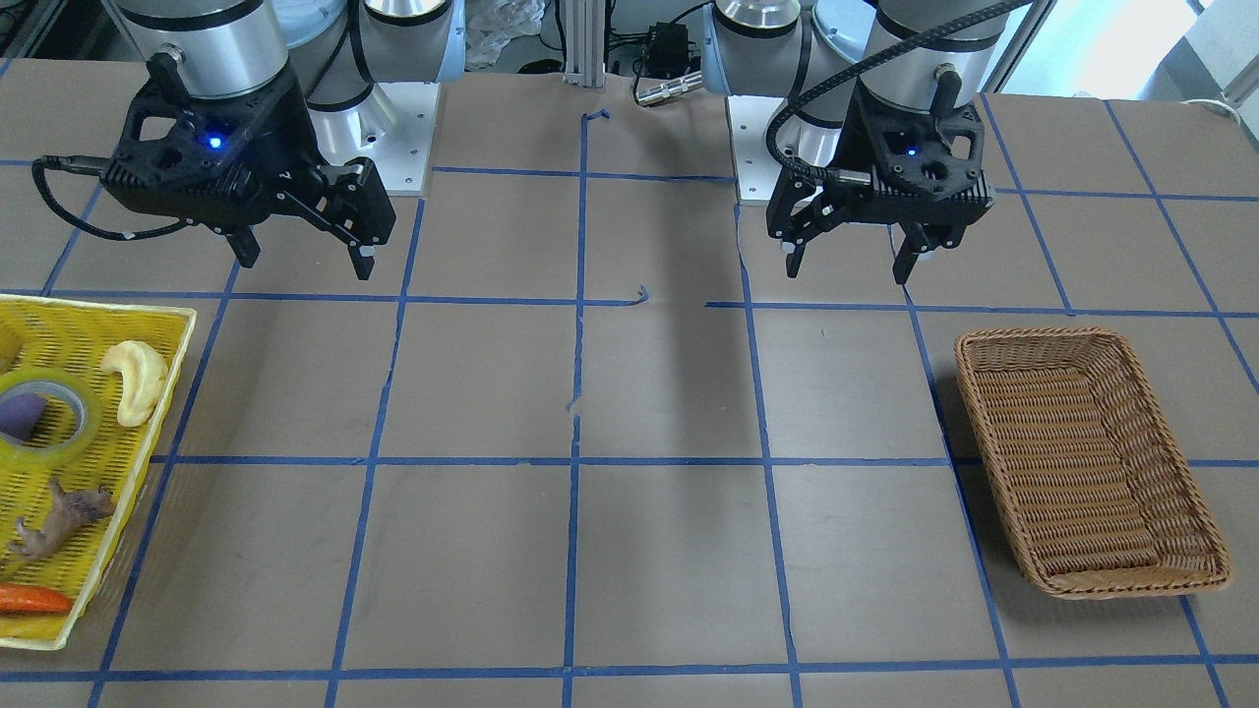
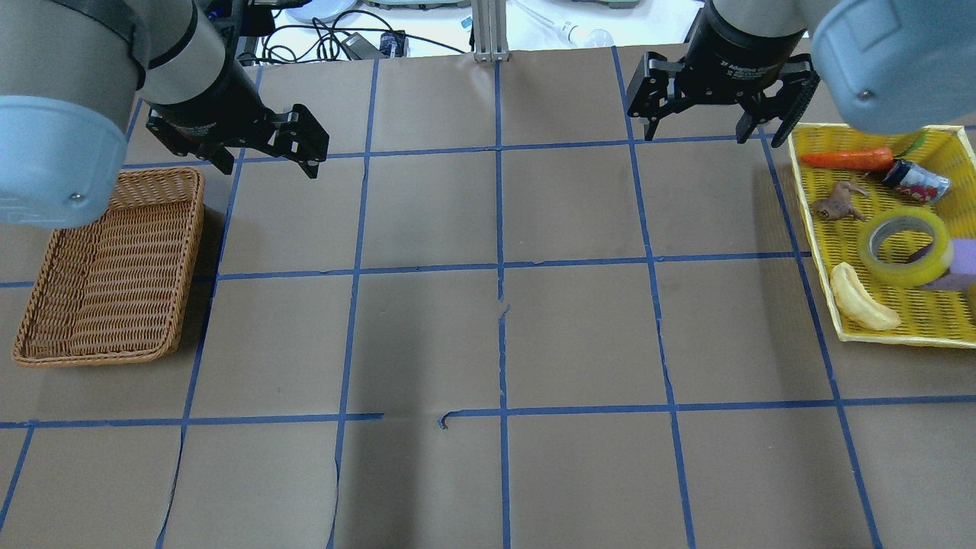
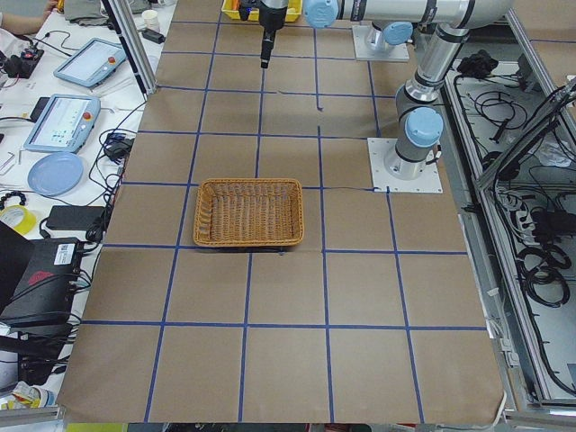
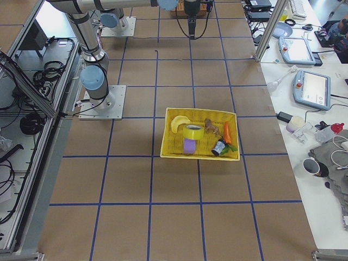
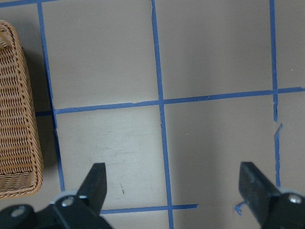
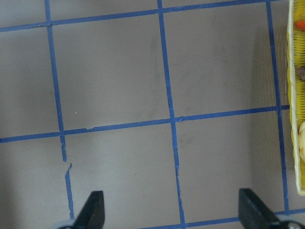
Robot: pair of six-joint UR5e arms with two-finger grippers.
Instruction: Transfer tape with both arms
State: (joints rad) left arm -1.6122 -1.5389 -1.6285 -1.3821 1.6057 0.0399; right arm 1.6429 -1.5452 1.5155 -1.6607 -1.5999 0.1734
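The tape (image 2: 907, 271), a wide translucent yellow roll, lies flat in a yellow tray (image 2: 816, 221). It also shows in the front view (image 1: 49, 454) and the right-side view (image 4: 193, 132). My right gripper (image 2: 713, 139) hangs open and empty above the table beside the tray's end, apart from the tape; the front view (image 1: 300, 258) and its wrist view (image 6: 171, 212) show it too. My left gripper (image 2: 268, 166) is open and empty near a wicker basket (image 2: 107, 267), as the front view (image 1: 851, 264) and its wrist view (image 5: 174, 191) confirm.
The yellow tray also holds a pale banana-shaped piece (image 2: 860, 306), a carrot (image 2: 845, 159), a brown toy animal (image 2: 837, 204), a small can (image 2: 919, 181) and a purple piece (image 2: 962, 263) against the tape. Blue tape lines (image 2: 499, 267) form a grid on the brown table.
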